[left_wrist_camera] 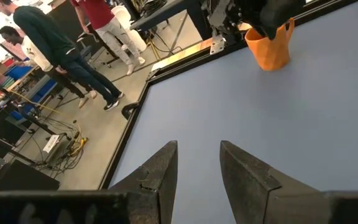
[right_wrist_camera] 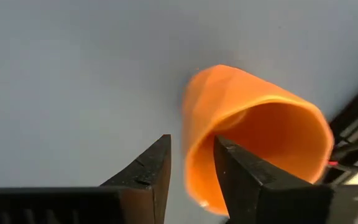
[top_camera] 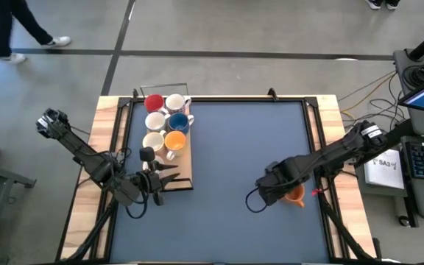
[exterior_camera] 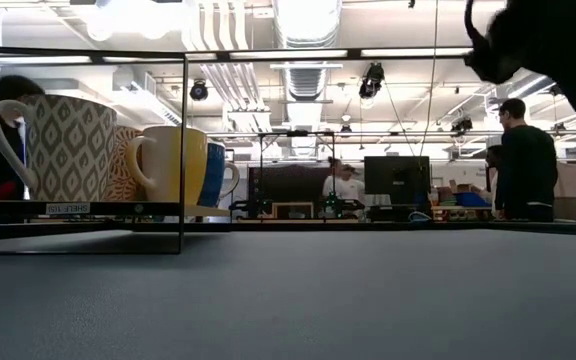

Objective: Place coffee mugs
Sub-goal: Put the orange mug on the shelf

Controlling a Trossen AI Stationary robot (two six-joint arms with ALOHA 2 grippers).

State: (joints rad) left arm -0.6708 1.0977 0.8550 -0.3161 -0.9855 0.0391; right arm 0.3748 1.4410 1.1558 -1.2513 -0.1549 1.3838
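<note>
The high view showed seven coffee mugs [top_camera: 165, 121] grouped on a wooden tray [top_camera: 185, 175] at the table's [top_camera: 227, 147] left side: a red one, four white or cream ones, a blue one and an orange-yellow one. The left gripper [top_camera: 169, 175] hovered just beside the tray's near end, holding nothing. On the right side the right gripper [top_camera: 284, 193] sat over an orange mug [top_camera: 295, 196] near the table's edge. The low view showed a patterned mug [exterior_camera: 63, 147], a yellow mug [exterior_camera: 178, 165] and the blue mug [exterior_camera: 213, 175] standing on the tray behind a thin frame, with people in the room beyond. The left wrist view showed the left gripper's [left_wrist_camera: 199, 165] jaws parted with only a narrow gap and nothing between them, and the orange mug [left_wrist_camera: 270, 45] far across the mat under the other arm. The right wrist view showed the right gripper [right_wrist_camera: 191, 158] with one finger [right_wrist_camera: 244, 174] inside the tilted orange mug [right_wrist_camera: 253, 137] and the other outside its wall; whether the pincer gripped could not be told.
</note>
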